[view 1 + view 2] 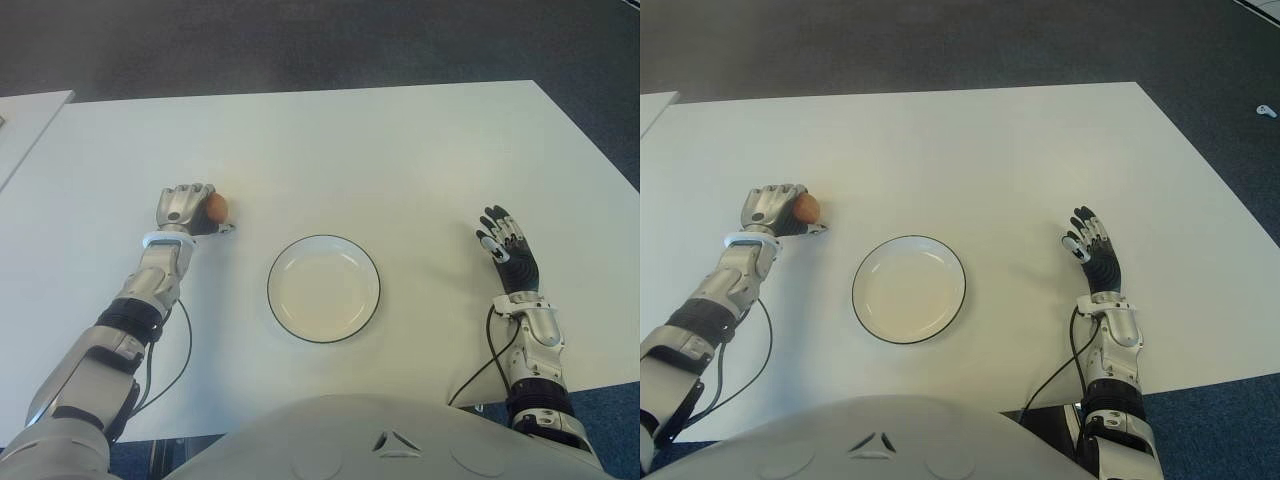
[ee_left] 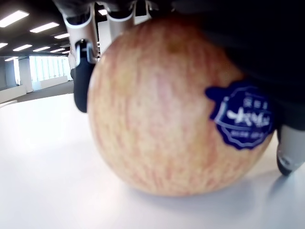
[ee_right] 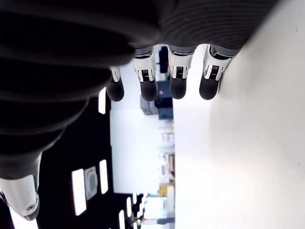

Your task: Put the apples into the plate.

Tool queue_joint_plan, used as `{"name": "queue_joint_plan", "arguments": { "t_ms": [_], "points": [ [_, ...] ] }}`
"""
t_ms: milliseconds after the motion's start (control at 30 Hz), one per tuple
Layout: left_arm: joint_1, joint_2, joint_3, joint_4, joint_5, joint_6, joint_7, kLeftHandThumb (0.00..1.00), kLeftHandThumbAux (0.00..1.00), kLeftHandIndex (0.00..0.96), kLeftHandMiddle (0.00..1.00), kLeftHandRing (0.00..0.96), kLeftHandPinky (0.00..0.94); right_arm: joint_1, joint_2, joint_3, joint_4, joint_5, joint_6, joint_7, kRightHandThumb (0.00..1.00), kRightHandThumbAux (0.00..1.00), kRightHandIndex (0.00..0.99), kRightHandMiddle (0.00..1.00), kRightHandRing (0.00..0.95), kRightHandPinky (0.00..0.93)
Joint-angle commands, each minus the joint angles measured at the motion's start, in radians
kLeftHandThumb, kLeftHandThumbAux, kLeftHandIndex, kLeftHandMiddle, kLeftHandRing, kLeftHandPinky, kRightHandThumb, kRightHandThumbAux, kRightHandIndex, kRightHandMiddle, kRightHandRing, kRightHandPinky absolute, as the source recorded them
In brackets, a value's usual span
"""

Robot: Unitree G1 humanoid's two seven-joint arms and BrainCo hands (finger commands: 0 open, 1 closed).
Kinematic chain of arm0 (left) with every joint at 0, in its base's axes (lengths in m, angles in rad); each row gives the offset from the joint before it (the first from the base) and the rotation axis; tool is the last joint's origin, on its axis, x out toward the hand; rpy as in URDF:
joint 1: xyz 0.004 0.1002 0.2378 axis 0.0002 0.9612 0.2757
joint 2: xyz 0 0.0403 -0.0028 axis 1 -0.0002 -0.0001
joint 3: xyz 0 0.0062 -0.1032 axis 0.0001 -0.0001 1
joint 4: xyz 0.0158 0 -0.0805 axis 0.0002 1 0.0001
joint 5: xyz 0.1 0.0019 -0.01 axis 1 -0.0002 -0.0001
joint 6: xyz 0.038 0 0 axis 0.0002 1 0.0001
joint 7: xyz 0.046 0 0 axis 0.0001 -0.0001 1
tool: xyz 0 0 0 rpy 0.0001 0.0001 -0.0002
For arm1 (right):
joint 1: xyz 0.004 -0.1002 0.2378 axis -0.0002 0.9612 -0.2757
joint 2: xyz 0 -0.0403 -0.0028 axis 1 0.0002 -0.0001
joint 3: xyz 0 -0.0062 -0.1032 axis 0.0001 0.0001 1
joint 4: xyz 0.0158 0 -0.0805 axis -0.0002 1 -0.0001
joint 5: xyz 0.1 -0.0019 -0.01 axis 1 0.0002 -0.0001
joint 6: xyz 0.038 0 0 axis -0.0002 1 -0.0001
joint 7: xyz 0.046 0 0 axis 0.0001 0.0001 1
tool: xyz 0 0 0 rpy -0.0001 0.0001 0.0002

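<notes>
Closest to the lens in my head views is the robot's grey torso (image 1: 330,440), along the bottom edge. One white table (image 1: 400,150) fills most of the frame. One plate (image 1: 323,288), white with a dark rim, sits at lower centre, with nothing on it. I count one apple (image 1: 215,207), left of centre and up-left of the plate, well apart from it. My left hand (image 1: 186,209) is curled over that apple, fingers wrapped on it. My right hand (image 1: 508,250) shows at right of the plate, fingers extended, holding nothing.

Left wrist view: one apple (image 2: 176,109) fills the frame, sitting on the table, one blue sticker (image 2: 243,114) at right, fingers (image 2: 82,71) closed over its top.

Right wrist view: four fingertips (image 3: 147,88) in a row near the top, straight, nothing between them, white table (image 3: 248,157) at right.
</notes>
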Motion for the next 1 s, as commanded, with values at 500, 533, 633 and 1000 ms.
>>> {"name": "queue_joint_plan", "arguments": {
  "t_ms": [500,533,633,1000],
  "points": [
    [0.225,0.04,0.178,-0.661,-0.018,0.119,-0.211,0.857,0.666,0.407,0.531,0.825,0.614,-0.001,0.019,0.037,0.013,-0.02,0.018,-0.01,0.17,0.6,0.0,0.046,0.0,0.0],
    [0.228,0.042,0.184,-0.693,-0.011,0.119,-0.219,0.857,0.665,0.407,0.532,0.823,0.585,-0.002,0.02,0.038,0.015,-0.021,0.017,-0.01,0.171,0.6,0.0,0.045,0.0,0.0],
    [0.238,0.047,0.202,-0.796,0.003,0.106,-0.244,0.859,0.664,0.41,0.534,0.817,0.503,-0.006,0.02,0.042,0.022,-0.021,0.016,-0.011,0.172,0.599,0.0,0.042,0.0,0.0],
    [0.248,0.029,0.2,-1.027,0.087,0.082,-0.385,0.862,0.662,0.414,0.537,0.821,0.531,-0.018,0.019,0.047,0.044,-0.028,0.018,-0.021,0.171,0.591,0.0,0.048,0.0,0.0]
  ]
}}
